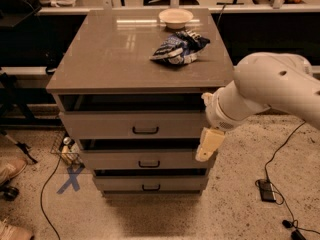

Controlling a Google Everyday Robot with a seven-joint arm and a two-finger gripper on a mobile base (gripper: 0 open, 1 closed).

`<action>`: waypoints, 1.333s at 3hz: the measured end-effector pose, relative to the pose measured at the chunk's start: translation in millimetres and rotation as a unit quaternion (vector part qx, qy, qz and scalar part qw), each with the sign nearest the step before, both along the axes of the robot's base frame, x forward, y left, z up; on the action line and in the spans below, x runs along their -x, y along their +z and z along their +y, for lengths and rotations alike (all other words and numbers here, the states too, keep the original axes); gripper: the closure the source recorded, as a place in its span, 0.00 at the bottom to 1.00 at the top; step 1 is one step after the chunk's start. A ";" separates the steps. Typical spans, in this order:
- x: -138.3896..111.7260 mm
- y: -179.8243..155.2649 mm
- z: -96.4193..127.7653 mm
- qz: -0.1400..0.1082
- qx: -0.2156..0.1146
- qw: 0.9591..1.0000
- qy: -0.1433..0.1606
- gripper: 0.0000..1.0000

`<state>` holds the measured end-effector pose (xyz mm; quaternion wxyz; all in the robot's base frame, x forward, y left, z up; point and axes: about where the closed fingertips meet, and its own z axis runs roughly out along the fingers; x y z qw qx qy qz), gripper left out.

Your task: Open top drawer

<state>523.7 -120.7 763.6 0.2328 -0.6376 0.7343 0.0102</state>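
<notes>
- The top drawer (pixel 115 125) sits directly under the cabinet (pixel 135 59) top, above the cabinet's two narrower drawers.
- Its long axis runs left to right across the cabinet's front. The flat face points toward the camera, with the black bar handle (pixel 145 130) lying horizontal at mid-width.
- A dark gap shows between the drawer front and the cabinet top.
- The gripper (pixel 207 146) hangs at the cabinet's front right corner, just beside the drawer's right end, pointing down. It is spread open.
- A bowl (pixel 175 17) and a crumpled bag (pixel 179 47) rest on the cabinet top.
</notes>
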 end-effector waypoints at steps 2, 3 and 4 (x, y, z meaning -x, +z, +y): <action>-47.5 -57.6 -4.9 -0.003 0.015 1.000 -0.024 0.00; -71.5 -81.0 1.3 0.003 0.015 1.000 -0.020 0.00; -95.2 -99.2 9.5 0.014 0.009 1.000 -0.011 0.00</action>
